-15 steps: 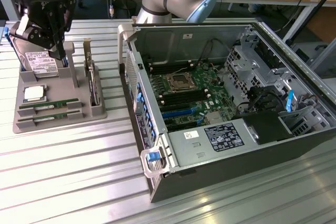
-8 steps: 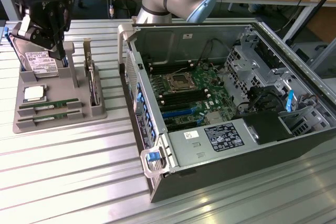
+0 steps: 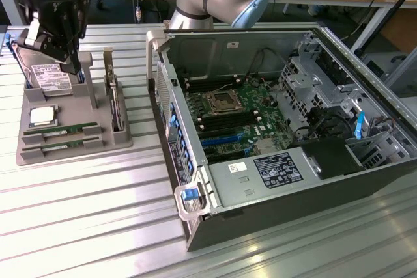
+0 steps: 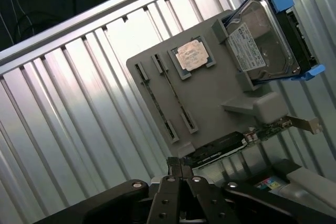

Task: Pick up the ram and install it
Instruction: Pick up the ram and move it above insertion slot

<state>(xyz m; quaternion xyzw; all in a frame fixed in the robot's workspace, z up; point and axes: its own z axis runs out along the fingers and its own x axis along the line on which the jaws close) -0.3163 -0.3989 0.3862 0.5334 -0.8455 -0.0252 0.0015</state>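
Observation:
Two rams (image 3: 63, 131) lie side by side in slots at the front of a grey holder tray (image 3: 71, 105); they are thin green sticks. From the wrist view they look like narrow lines, one ram (image 4: 156, 103) beside the other. My gripper (image 3: 75, 67) hangs above the tray's back end, over the hard drive (image 3: 49, 76), well clear of the sticks. Its fingertips (image 4: 180, 165) are pressed together with nothing between them. The open computer case (image 3: 280, 128) lies to the exterior view's right, with its motherboard (image 3: 241, 112) exposed.
The tray also holds a silver processor chip (image 3: 41, 116) and an upright graphics card (image 3: 116, 102). The hard drive (image 4: 262, 40) has blue rails. Everything rests on a ribbed metal table (image 3: 85, 213). A workbench with clutter runs along the back.

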